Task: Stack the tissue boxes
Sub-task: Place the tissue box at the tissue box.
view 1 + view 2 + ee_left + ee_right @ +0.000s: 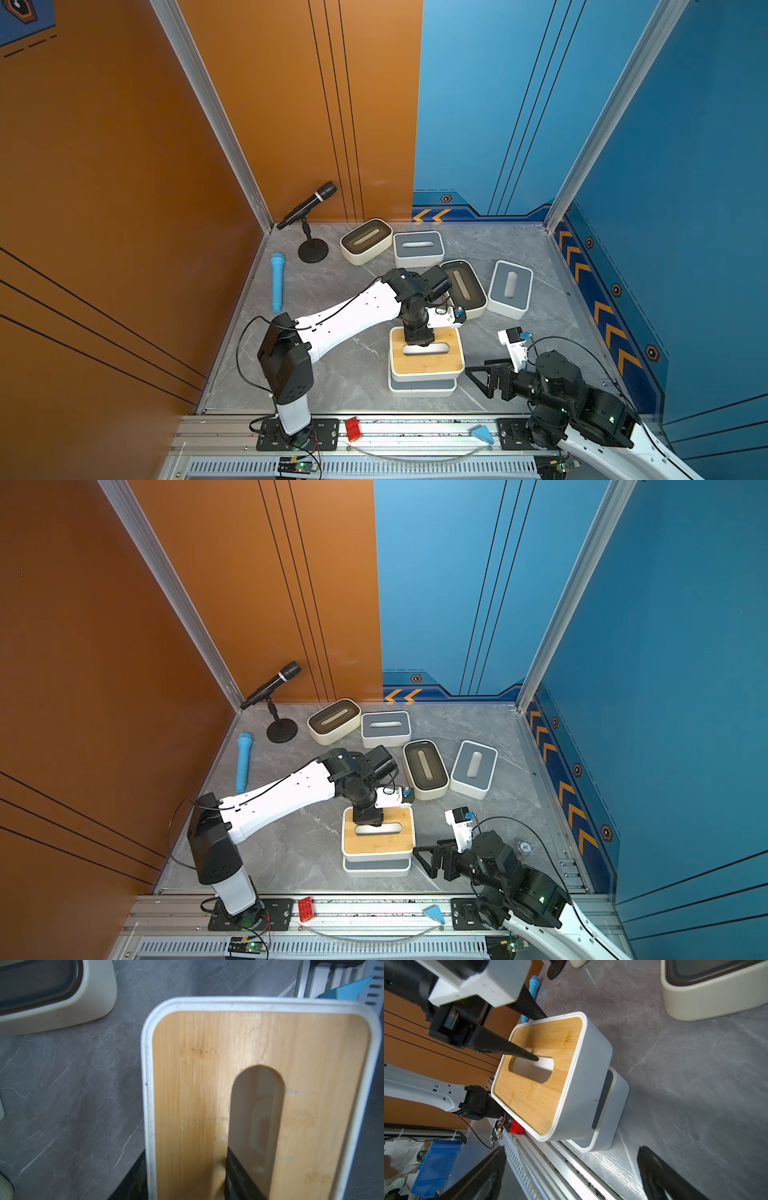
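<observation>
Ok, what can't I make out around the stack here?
- Lower grey-lidded box: lid mostly covered by the bamboo-lidded box in both top views.
- Left gripper: far fingertip hidden behind that box's wall in the right wrist view; the arm's own wrist covers it from above.
- Bamboo-lidded box's inside: blurred and dim in the left wrist view.

Stack sat front-centre on the table [332, 374]: top box [428, 359] on bottom box [422, 386], offset slightly rearward. Left gripper [417, 340] was at the top box's rear-left, one finger [519, 1053] in the slot, the other outside the rear wall. Right gripper [478, 380] sat just right of the stack.

Behind-right of the stack: mid box [465, 286], with far-right box [510, 289] near it.

Along the back: rear-left box [365, 241] just beside rear-right box [418, 248].

Stand mic [307, 208] was in the rear-left corner, loose mic [277, 282] along the left edge.

Brick [353, 429] and wedge [483, 434] lay on the front rail [415, 428].
</observation>
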`<act>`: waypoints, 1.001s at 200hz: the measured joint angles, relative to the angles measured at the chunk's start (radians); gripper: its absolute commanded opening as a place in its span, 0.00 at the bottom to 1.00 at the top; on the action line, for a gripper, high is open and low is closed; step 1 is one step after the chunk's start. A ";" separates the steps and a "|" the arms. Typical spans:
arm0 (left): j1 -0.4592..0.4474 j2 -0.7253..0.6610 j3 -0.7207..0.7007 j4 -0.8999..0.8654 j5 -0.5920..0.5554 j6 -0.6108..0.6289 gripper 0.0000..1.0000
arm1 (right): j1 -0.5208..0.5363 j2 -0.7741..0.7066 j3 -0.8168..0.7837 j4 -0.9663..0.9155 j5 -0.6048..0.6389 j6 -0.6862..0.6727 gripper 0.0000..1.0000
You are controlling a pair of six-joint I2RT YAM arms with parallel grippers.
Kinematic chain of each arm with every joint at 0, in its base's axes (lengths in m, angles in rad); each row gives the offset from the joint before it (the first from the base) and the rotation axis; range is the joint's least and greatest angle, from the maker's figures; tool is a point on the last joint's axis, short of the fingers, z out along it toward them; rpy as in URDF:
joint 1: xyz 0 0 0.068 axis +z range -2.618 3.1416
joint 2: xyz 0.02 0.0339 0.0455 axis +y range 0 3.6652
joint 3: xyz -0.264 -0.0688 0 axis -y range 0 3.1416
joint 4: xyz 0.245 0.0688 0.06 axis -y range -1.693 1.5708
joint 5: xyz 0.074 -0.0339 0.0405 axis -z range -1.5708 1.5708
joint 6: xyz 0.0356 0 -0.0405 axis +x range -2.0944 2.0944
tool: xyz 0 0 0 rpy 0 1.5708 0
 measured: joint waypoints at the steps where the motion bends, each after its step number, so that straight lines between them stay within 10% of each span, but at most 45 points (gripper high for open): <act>1: 0.000 0.000 0.000 0.000 0.000 0.000 0.46 | 0.000 0.000 0.000 0.000 0.000 0.000 1.00; 200: -0.004 -0.064 -0.140 0.103 0.019 0.000 0.48 | 0.000 0.005 0.000 -0.005 0.000 0.001 1.00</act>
